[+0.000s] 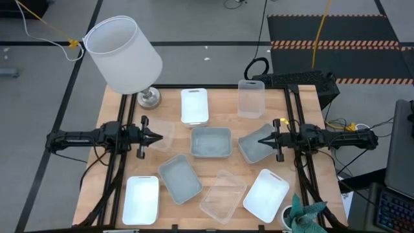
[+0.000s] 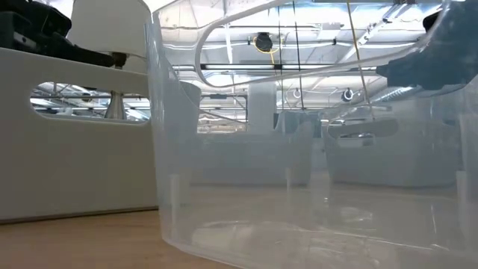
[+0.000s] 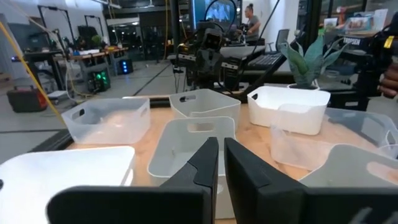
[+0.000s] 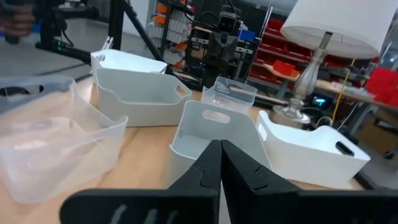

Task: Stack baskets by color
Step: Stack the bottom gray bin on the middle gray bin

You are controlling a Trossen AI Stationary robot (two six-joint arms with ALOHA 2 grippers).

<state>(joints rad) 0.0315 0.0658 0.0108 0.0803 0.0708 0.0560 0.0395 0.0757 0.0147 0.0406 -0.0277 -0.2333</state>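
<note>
Nine baskets rest on their bottoms on the wooden table. The white ones are at the far middle [image 1: 194, 105], near left [image 1: 141, 199] and near right [image 1: 265, 194]. Grey-blue ones sit at the centre [image 1: 211, 142], just nearer [image 1: 180, 178] and at the right [image 1: 255, 144]. Clear ones stand at the far right [image 1: 251, 98], near middle [image 1: 223, 195] and left [image 1: 162, 134]. My left gripper [image 1: 158, 137] [image 3: 221, 158] hovers shut and level over the left clear basket. Shut as well, my right gripper [image 1: 261, 138] [image 4: 220, 155] hovers over the right grey-blue basket.
A lamp with a big white shade [image 1: 123, 55] stands at the far left corner. A potted plant [image 1: 301, 217] stands at the near right corner. A keyboard [image 1: 294, 79] lies beyond the right edge. A person [image 3: 252, 18] stands far off in the room.
</note>
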